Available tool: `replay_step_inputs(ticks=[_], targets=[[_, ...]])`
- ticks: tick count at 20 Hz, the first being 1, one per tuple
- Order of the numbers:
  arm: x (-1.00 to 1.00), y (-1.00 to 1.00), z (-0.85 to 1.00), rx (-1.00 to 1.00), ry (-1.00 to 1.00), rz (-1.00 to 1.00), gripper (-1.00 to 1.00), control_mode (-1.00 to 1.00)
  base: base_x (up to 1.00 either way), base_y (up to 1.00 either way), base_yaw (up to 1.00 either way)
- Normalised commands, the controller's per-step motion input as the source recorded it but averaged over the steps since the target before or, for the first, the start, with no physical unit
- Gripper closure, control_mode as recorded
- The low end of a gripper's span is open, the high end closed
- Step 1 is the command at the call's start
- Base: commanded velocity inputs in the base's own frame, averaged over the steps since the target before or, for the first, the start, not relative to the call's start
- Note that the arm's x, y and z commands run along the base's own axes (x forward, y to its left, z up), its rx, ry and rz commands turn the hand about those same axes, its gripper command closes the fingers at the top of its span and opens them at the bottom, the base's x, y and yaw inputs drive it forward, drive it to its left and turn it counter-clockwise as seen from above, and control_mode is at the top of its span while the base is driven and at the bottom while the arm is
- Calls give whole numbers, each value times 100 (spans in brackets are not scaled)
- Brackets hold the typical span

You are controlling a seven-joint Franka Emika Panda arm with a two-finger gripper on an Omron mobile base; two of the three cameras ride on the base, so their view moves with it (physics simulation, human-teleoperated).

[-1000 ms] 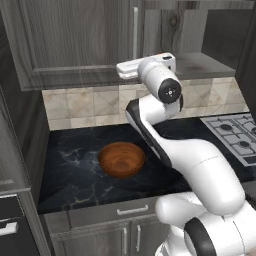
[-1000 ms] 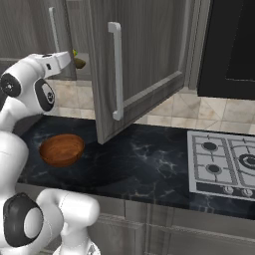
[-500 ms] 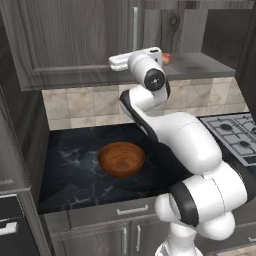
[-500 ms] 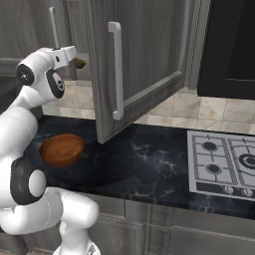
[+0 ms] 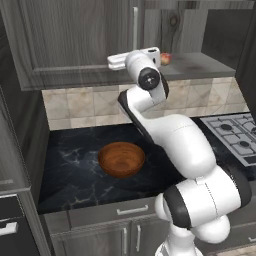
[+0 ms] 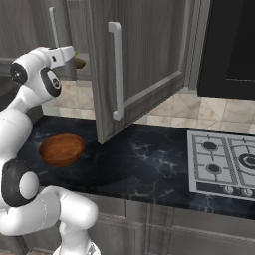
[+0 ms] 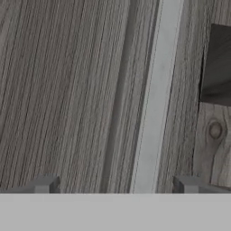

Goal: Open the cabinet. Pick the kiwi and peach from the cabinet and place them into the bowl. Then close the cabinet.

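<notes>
The large dark grey wood-grain cabinet (image 6: 144,60) occupies the upper part of both base views. In the right base view its right-hand panelled door stands swung out toward the camera in the upper centre of the frame, with the long vertical silver bar handle (image 6: 116,69) on its face.

The small round pink-red and pale orange peach (image 5: 165,58) rests on the cabinet's bottom shelf, upper right of centre in the left base view, just beside the white arm's wrist. The small oval green-brown kiwi (image 6: 78,63) lies on the same shelf, upper left of the right base view, just past the tip of the hand.

The round, shallow, reddish-brown wooden bowl (image 5: 121,159) sits on the black marbled stone counter (image 6: 144,162), centre left in the left base view, with nothing in it.

The two-finger gripper (image 7: 115,184) is raised to cabinet height. In the hand view its two finger tips (image 7: 44,184) stand wide apart at the bottom of the frame, holding nothing. Between them, running up the frame, is a pale silver bar handle (image 7: 155,99) on the closed grey wood-grain door. Whether the tips touch the door cannot be told.
</notes>
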Motion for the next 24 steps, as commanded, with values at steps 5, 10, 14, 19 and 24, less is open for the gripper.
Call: replay_step_inputs(ticks=[5, 10, 14, 19, 24], targets=[[0, 0, 0, 0, 0, 0, 100, -100, 0, 0, 0], [-31, 0, 0, 0, 0, 0, 100, -100, 0, 0, 0], [-62, 21, 4, 0, -2, -1, 100, -100, 0, 0, 0], [-73, 53, 11, 0, -9, -2, 100, -100, 0, 0, 0], [-60, 96, 2, 0, -1, -7, 100, -100, 0, 0, 0]])
